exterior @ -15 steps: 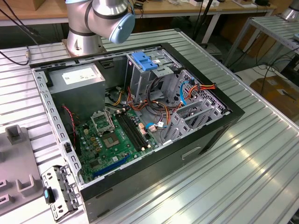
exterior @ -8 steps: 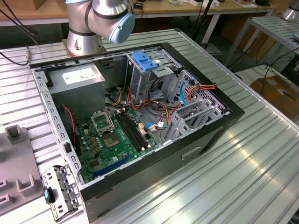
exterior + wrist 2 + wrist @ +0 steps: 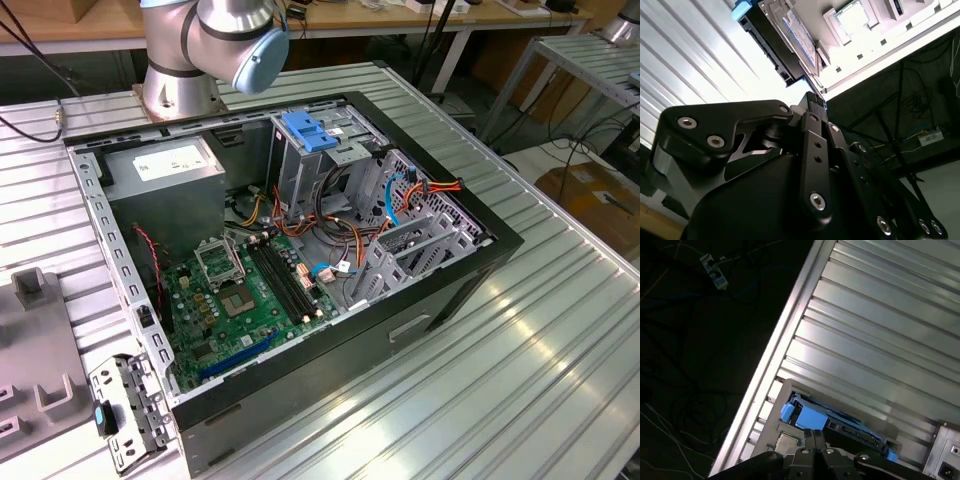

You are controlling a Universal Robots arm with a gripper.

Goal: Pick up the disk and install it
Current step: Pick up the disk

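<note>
The disk (image 3: 771, 41) (image 3: 852, 431) lay in a pale grey holder (image 3: 855, 20) on the ribbed metal tabletop (image 3: 880, 325), near its edge, with its blue rail seen in both wrist views. The gripper (image 3: 815, 100) (image 3: 815, 434) hung just short of the disk's end, narrow, its fingertips together and holding nothing. In the exterior view, the arm's base (image 3: 180, 85) stood at eleven o'clock from the open computer case (image 3: 400, 330).

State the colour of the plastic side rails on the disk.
Blue; the rails on the disk show best in the first wrist view.

2 wrist views, both near disk (image 3: 775, 50) (image 3: 812, 419)
</note>
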